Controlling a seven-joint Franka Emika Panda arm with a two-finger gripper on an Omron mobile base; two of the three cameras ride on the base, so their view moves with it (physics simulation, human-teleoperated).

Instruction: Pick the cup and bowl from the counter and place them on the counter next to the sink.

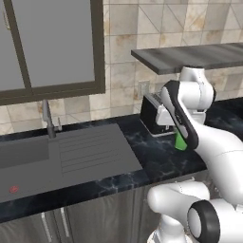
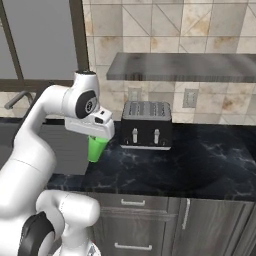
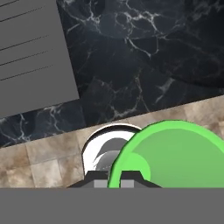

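Green plastic of the cup [image 3: 175, 155] was seen closest to the hand camera, its round mouth pressed against the two dark fingertips, whose jaws were closed on its rim. In the right base view the cup [image 2: 96, 149] hung below the gripper [image 2: 98, 136], lifted off the counter [image 2: 210, 160] and just left of the black toaster [image 2: 147, 125]. In the left base view only a slice of the cup [image 1: 181, 141] was shown past the forearm, in front of the toaster [image 1: 156, 116].

The step in hand was judged to be the carry of the cup: it had been picked and not yet set down. The next move was judged to call for a swing toward the sink [image 1: 61, 156], with the cup kept upright, and a lowering onto the bare strip of counter [image 1: 156, 161] between the drainboard and the toaster before the jaws were released.

Farther off, the faucet [image 1: 47, 118] was seen behind the basin under the window [image 1: 52, 47], and a shelf [image 2: 185, 67] on the tiled wall. The bowl could not be made out. The fingertips themselves were largely cut off at the bottom of the hand view, and a white round shape beneath the cup could not be identified.
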